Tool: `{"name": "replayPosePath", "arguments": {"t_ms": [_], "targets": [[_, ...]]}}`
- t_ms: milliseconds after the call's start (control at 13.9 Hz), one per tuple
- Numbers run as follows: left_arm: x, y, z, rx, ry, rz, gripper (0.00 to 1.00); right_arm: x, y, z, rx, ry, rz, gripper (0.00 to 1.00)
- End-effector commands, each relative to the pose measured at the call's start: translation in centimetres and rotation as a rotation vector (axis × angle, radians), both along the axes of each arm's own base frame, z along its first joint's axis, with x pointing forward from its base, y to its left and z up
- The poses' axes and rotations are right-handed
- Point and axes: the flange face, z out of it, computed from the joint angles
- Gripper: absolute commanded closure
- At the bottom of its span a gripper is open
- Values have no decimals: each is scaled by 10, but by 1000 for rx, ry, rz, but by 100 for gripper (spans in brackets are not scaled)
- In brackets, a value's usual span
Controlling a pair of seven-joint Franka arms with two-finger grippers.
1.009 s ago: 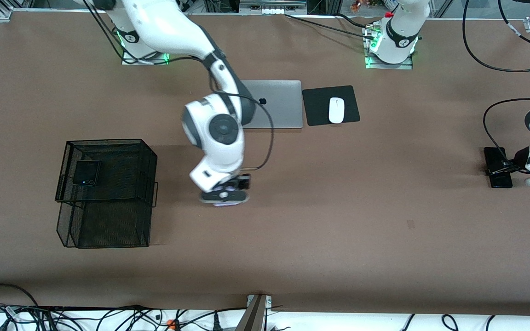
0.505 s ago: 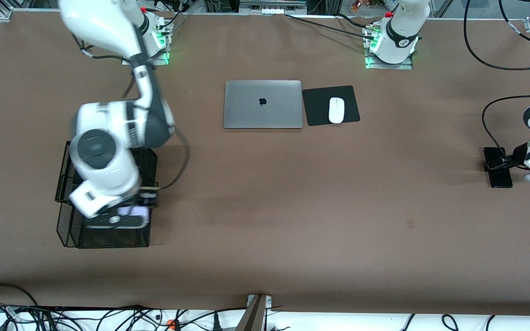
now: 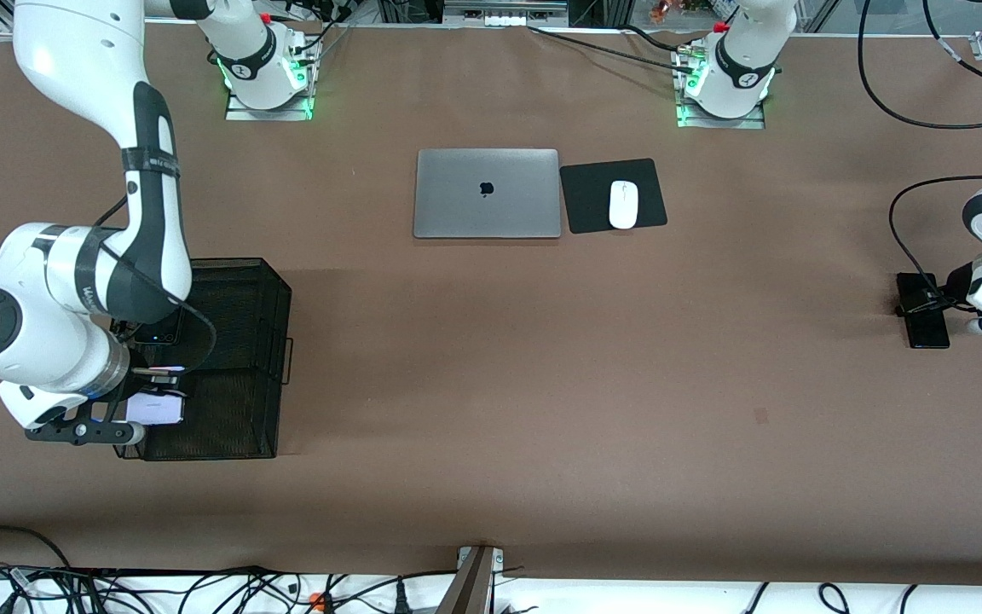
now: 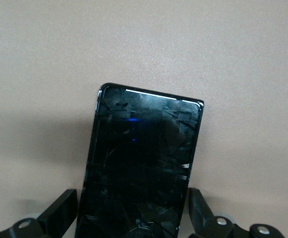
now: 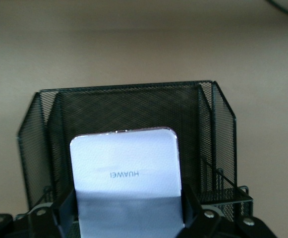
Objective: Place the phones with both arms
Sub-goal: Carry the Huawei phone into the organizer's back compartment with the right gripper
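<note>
— Claws first: where do they stand?

— Right claw [image 5: 129, 210] hangs over the lower tier of the black mesh tray [image 3: 235, 426] near the bench's edge at the right arm's end, clenched on the white-lavender phone [image 3: 154, 409]. Its wrist view shows the phone's pale back between the two fingers, the tray's mesh walls rising just past it.

— And the left one?

— Left claw [image 4: 134, 223] sits low at the bench's edge at the left arm's end, released, one finger on either side of the long black phone [image 3: 926, 320], which lies flat on the bench [image 3: 542, 384].

— The third phone?

— Small black phone [image 3: 158, 331] lies in the tray's upper tier, mostly hidden under the right arm's wrist.

— Anything in the way?

— Nothing between the arms. The closed silver laptop [image 3: 488, 194], the black mouse pad [image 3: 593, 200] and the white mouse [image 3: 623, 205] on it sit toward the bases' edge, well apart from both claws.
</note>
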Motion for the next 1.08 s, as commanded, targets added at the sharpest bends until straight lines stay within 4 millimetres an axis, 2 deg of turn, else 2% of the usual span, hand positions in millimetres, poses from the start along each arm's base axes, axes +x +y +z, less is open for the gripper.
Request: {"name": "replayPosePath", "arguments": {"t_ms": [0,144,288,433,505,649,721,793,865,937,1009], "targets": [[-8,-5,-1,-13,-6,22,0,-2,-18,-28,82,-11,-5,93],[-8,-5,-4,-10,-9,29,29,-1,-35,-48,104,-11,-5,93],[-7,-5,-5,-11,-8,32,65,-2,-39,-62,138,0,-31,93],[-5,-6,-3,-10,-9,50,90,-2,-39,-73,141,11,-20,93],[-3,-8,-2,-10,-9,58,100,-3,-40,-76,142,15,-23,93],[-2,-9,-2,-13,-6,67,100,-4,-41,-82,140,20,-28,89],[-1,-8,-1,-11,-7,67,100,-4,-40,-84,152,20,-35,79],[-1,-8,0,-11,-9,70,100,-6,-40,-90,170,25,-48,75],[1,-7,3,-8,-13,68,100,-6,-39,-93,186,24,-56,59],[3,-6,5,-8,-14,68,100,-6,-39,-96,189,29,-59,57],[4,-5,7,-11,-11,67,100,-6,-40,-96,188,28,-60,48]]}}
